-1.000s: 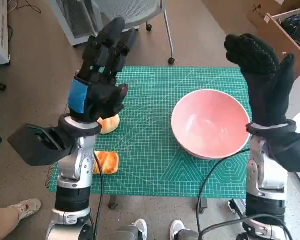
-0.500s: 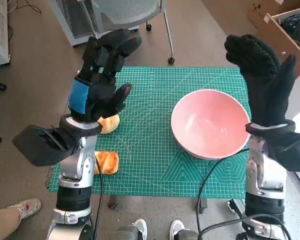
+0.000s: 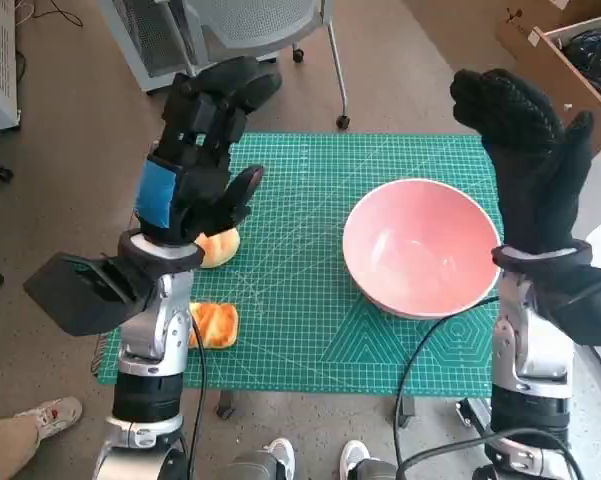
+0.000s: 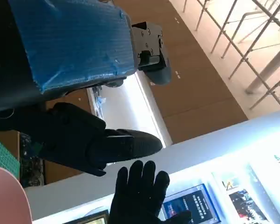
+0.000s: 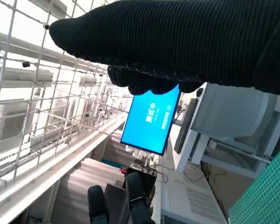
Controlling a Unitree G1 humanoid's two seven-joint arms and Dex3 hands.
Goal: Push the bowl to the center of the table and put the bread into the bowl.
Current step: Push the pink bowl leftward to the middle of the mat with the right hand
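Green gridded cutting mat (image 3: 310, 300) covers the small desk, with brown floor around it and an office chair base (image 3: 320, 60) at the upper centre of the head view. The pink bowl (image 3: 420, 247) sits right of centre on the mat, not yet at the middle. One piece of bread (image 3: 218, 246) lies left of centre, partly hidden under the left wrist; a second bread piece (image 3: 213, 323) lies near the lower left edge of the mat. The left hand (image 3: 195, 165) is raised above the desk at upper left, fingers apart and holding nothing. The right hand (image 3: 525, 150) stands raised at upper right, beyond the bowl's right rim, fingers extended and empty.

Against the pictures of a second ago, the left hand's fingers have curled slightly forward at the tips; the right hand, bowl and both bread pieces are unchanged. Judgement: neither step has begun, and the bowl push remains outstanding.

Left wrist view: the blue-taped back of the left hand (image 4: 70, 42) fills the upper left, its black fingers (image 4: 112, 144) reaching toward centre, nothing between them. The gloved right hand (image 4: 140, 191) shows at lower centre, fingers spread. A sliver of pink bowl rim (image 4: 7, 196) appears at lower left.

Right wrist view: the glove (image 5: 177, 42) bands the top; a blue screen (image 5: 151, 119) shows at centre. No task object is visible here.
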